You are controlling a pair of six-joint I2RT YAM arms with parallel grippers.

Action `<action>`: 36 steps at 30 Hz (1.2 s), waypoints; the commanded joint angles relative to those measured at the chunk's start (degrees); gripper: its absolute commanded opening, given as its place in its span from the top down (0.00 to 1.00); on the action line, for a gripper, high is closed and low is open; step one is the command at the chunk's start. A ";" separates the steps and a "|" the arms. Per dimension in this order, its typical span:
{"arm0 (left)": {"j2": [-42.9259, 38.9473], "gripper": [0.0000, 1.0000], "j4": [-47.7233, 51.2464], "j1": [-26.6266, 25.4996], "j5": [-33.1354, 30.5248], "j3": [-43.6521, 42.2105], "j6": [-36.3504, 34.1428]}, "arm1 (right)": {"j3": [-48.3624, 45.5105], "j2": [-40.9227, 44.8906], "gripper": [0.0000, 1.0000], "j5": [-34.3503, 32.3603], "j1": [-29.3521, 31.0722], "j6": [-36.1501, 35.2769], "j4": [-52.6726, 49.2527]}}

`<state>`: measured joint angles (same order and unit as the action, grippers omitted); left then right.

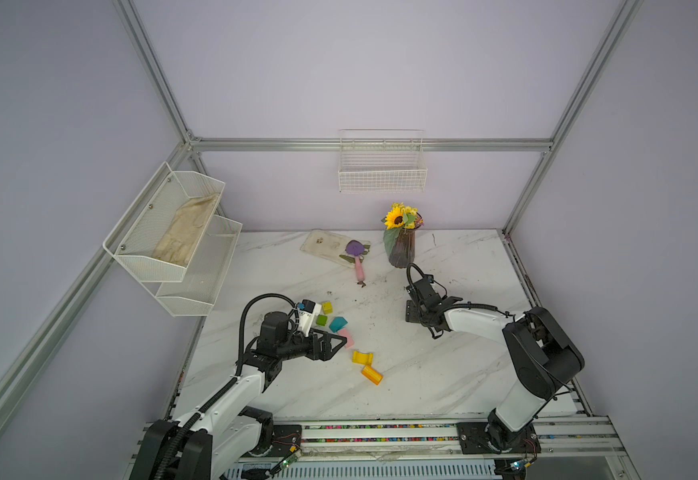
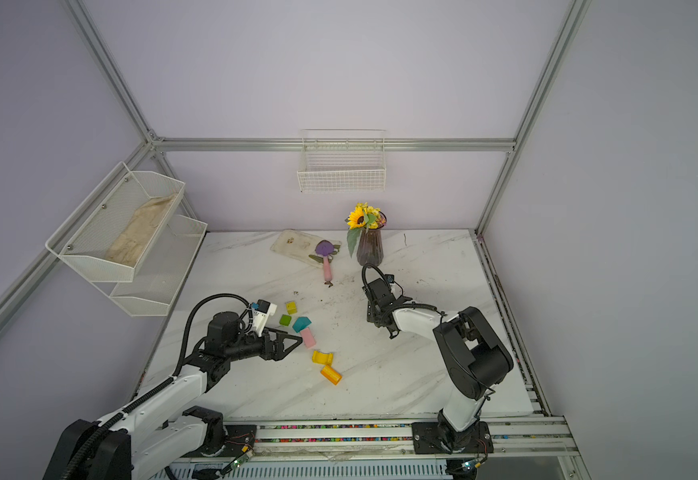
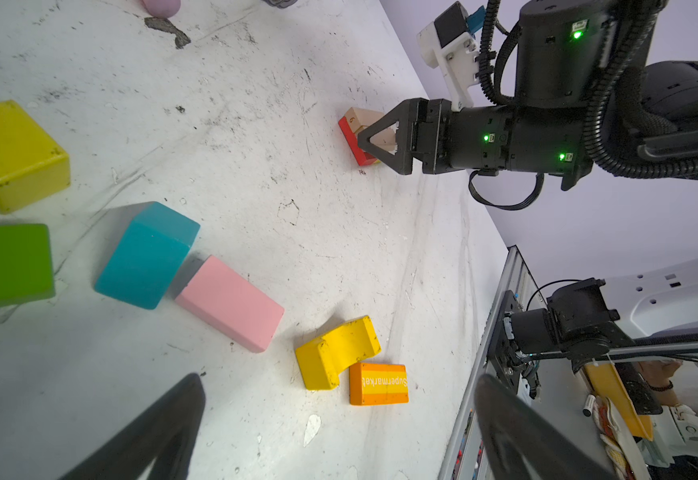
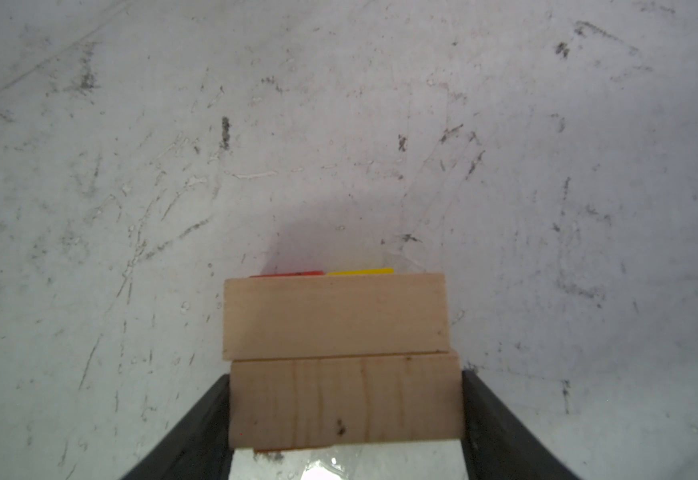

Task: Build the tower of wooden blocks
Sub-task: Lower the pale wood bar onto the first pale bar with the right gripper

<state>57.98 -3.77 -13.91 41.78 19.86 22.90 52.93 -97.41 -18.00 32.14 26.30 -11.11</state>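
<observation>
My right gripper is shut on a tan bar, which lies beside a second tan bar. Both rest on a red block and a yellow one, forming the low tower. In both top views the right gripper points down and hides the tower. My left gripper stands open and empty near the loose wood blocks: yellow cube, green, teal, pink, yellow arch and orange.
A dark vase with a sunflower stands behind the right gripper. A purple scoop with a pink handle lies on a flat tray. A mesh shelf hangs at the left wall. The arm rail runs along the front edge.
</observation>
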 commanded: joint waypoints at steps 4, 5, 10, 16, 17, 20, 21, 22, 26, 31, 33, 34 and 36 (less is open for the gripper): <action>0.11 0.00 -2.21 -0.06 1.46 0.52 -1.19 | 0.67 -1.14 0.21 0.74 -0.54 0.50 -1.10; 0.12 0.00 -2.25 -0.06 1.44 0.47 -1.27 | 0.77 -1.23 0.19 0.69 -0.59 0.50 -1.10; 0.12 0.00 -2.21 -0.07 1.55 0.53 -1.26 | 1.04 -1.69 0.13 0.85 -0.93 0.68 -1.10; 0.20 0.00 -2.21 -0.07 1.55 0.50 -1.27 | 1.35 -1.94 0.08 0.85 -1.16 0.72 -1.10; 0.21 0.00 -2.21 -0.07 1.55 0.48 -1.26 | 1.52 -2.00 0.08 0.86 -1.20 0.76 -1.11; 0.14 0.00 -2.21 -0.08 1.55 0.56 -1.27 | 1.91 -2.39 0.08 1.03 -1.29 0.77 -0.99; 0.21 0.00 -2.21 -0.15 1.56 0.53 -1.25 | 2.12 -2.67 0.08 1.04 -1.37 0.77 -1.01; 0.21 0.00 -2.25 -0.17 1.62 0.56 -1.24 | 2.39 -2.91 0.08 1.12 -1.38 0.77 -1.01; 0.21 0.00 -2.22 -0.15 1.63 0.59 -1.19 | 3.56 -4.08 0.08 1.21 -1.41 0.68 -1.01; 0.21 0.00 -2.21 -0.21 1.64 0.57 -1.27 | 4.55 -5.00 0.08 0.88 -1.36 0.68 -1.37; 0.21 0.00 -2.21 -0.15 1.61 0.61 -1.27 | 4.79 -5.32 0.08 0.70 -1.47 0.58 -1.52; 0.21 0.00 -2.25 -0.24 1.64 0.57 -1.27 | 4.90 -5.41 0.08 0.60 -1.47 0.58 -1.59; 0.30 0.00 -2.21 -0.24 1.63 0.55 -1.27 | 5.27 -5.78 0.08 0.51 -1.47 0.59 -1.79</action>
<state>58.08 -3.77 -13.93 41.82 19.86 22.90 56.80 -102.52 -16.71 31.03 26.55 -11.42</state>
